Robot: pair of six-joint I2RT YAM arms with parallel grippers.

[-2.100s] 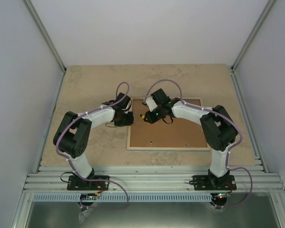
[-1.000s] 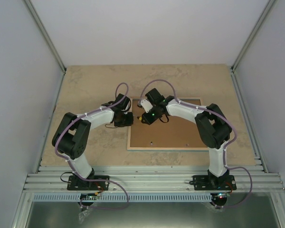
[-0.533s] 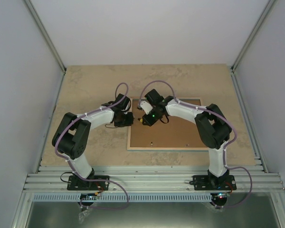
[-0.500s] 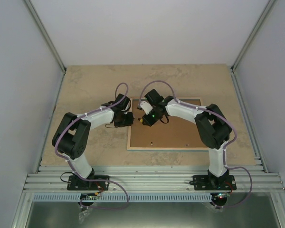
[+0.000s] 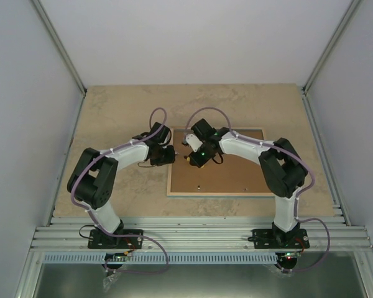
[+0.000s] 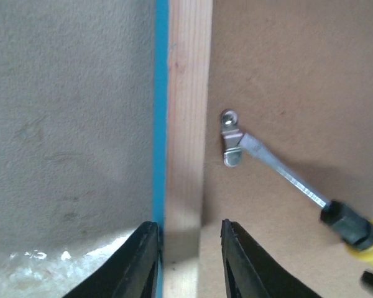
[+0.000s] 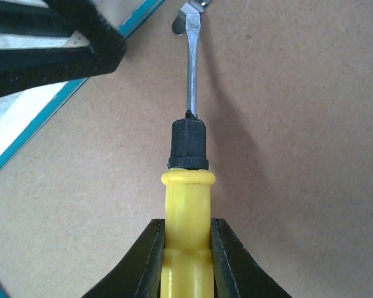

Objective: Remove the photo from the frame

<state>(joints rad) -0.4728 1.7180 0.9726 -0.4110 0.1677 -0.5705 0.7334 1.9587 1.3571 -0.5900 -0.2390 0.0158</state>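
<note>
We cannot see the photo. We think it lies face down under the brown backing board, below both tools.

The frame lies on its front on the table. The left tool has one finger on each side of the frame's wooden edge. The fingers are a little apart, with a thin dark gap at one side, so it does not seem to pinch.

The right tool is closed tight on a yellow screwdriver. The tip, out past the fingers, touches a small metal clip.

We think the frame is stiff and light, good to hold by its edge. The photo is likely thin and bendy. It could crease or scratch, so we would take it gently by one edge once the board is off.
</note>
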